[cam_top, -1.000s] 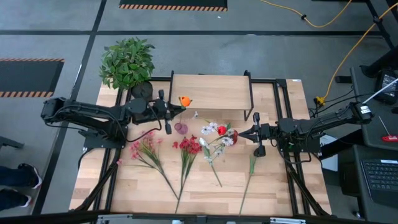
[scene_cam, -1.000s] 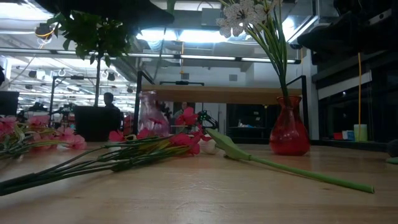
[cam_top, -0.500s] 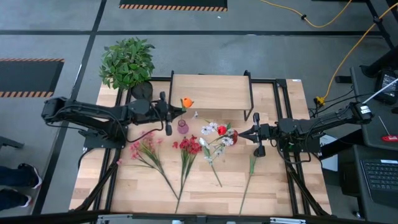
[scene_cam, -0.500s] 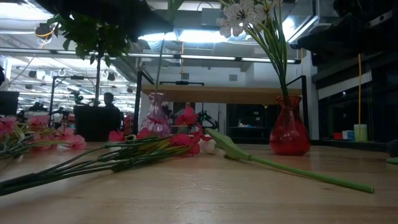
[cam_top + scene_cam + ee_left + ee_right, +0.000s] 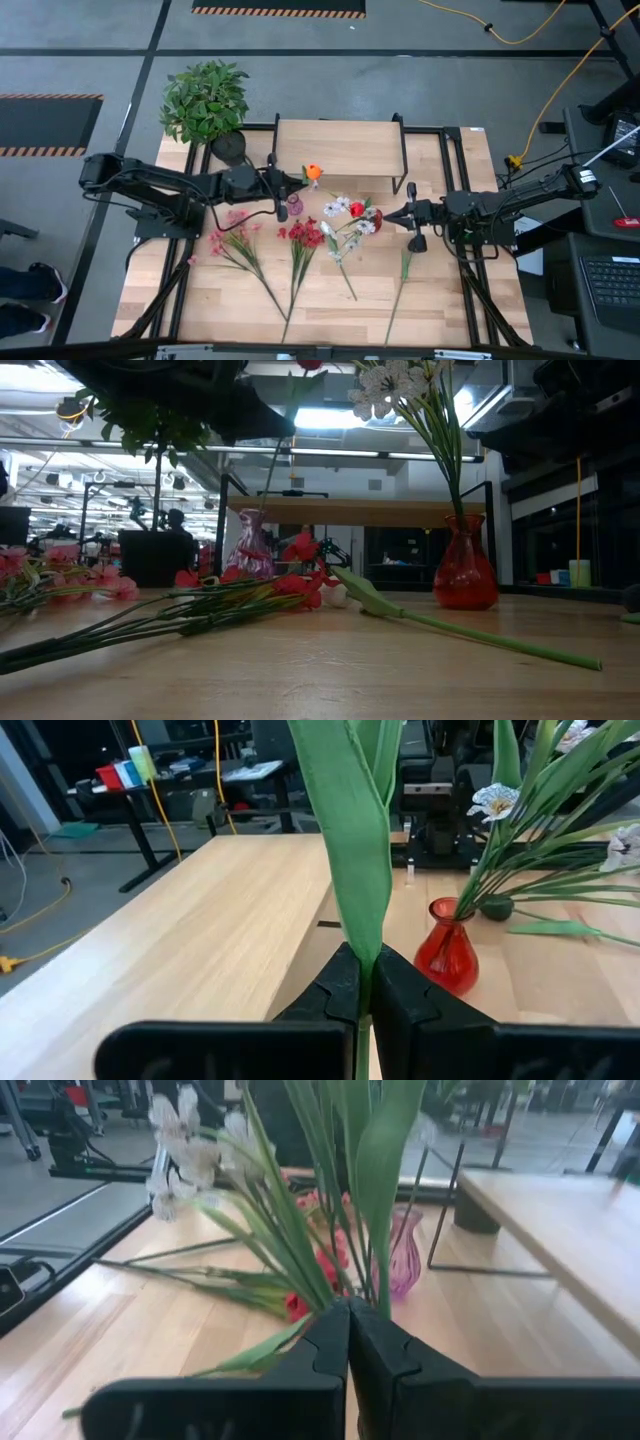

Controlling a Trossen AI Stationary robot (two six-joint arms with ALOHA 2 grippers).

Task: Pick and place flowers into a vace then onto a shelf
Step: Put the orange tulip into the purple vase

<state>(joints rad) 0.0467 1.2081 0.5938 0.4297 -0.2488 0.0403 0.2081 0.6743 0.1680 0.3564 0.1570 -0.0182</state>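
Note:
My left gripper [image 5: 278,185] is shut on an orange-bloomed flower [image 5: 314,172] above the pink glass vase [image 5: 293,205]. In the low view its stem [image 5: 272,460] slants up out of that vase [image 5: 250,545]. My right gripper [image 5: 392,215] is shut on the white-flowered bunch [image 5: 340,206], which stands in the red vase [image 5: 465,570]. Pink flowers [image 5: 235,240], red flowers [image 5: 303,235] and loose stems [image 5: 400,280] lie flat on the table. The shelf [image 5: 340,148] stands behind both vases. My left gripper [image 5: 362,970] pinches the orange flower's green leaf and stem [image 5: 360,915] between its two fingers, which lie across the stem. The stem's lower end stands in the pink vase and the flower leans toward the table's right. My right gripper [image 5: 348,1315] pinches green stems and a broad leaf [image 5: 375,1275] of the bunch between its two fingers. The fingers come level from the table's right, and the stems' lower ends stay in the red vase.
A bushy potted plant [image 5: 205,100] stands at the far left corner. The shelf's black legs [image 5: 402,170] stand just behind the vases. Bare wood lies along the near edge [image 5: 330,320]. Yellow cables and a desk are beyond the table's right.
My left gripper has moved toward the table's right with the orange flower. The stem's lower end has gone down into the pink vase, and the flower now leans with its bloom farther right. My right arm and the white bunch have kept still.

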